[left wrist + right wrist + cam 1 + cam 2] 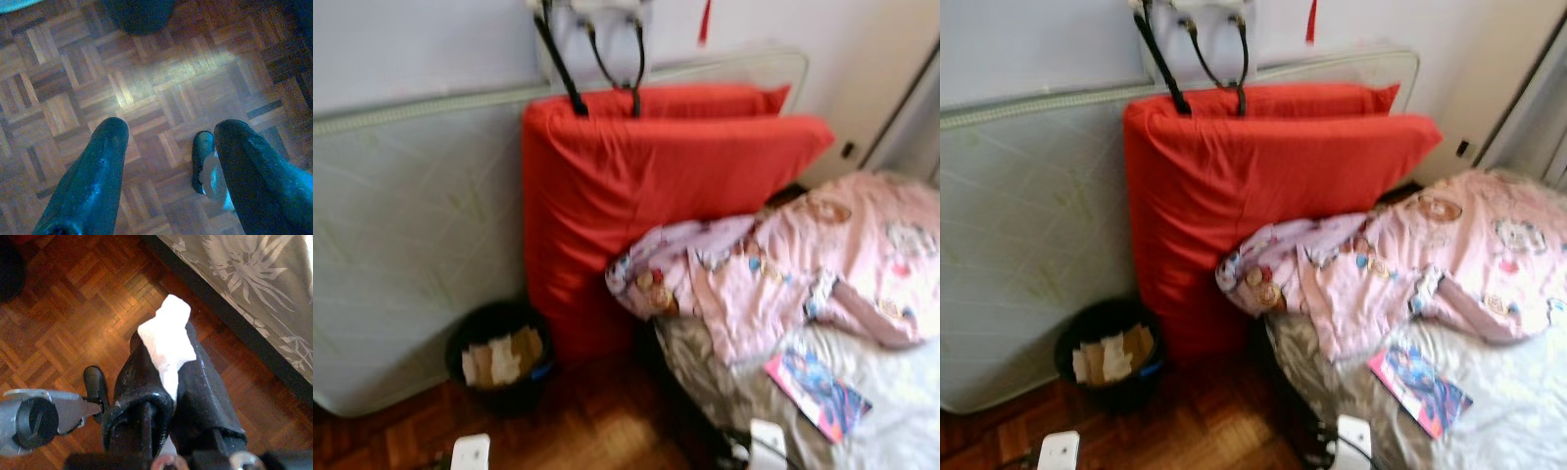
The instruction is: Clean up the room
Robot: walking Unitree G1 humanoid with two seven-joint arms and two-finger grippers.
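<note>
Bin (pixel 499 357): paper scraps inside | right tool (pixel 168 357): clamps white tissue (pixel 168 340)

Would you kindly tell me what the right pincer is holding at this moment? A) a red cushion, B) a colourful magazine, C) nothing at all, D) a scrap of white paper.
D: in the right wrist view the right pincer is shut on a scrap of white paper, held above the parquet floor beside the bed.
</note>
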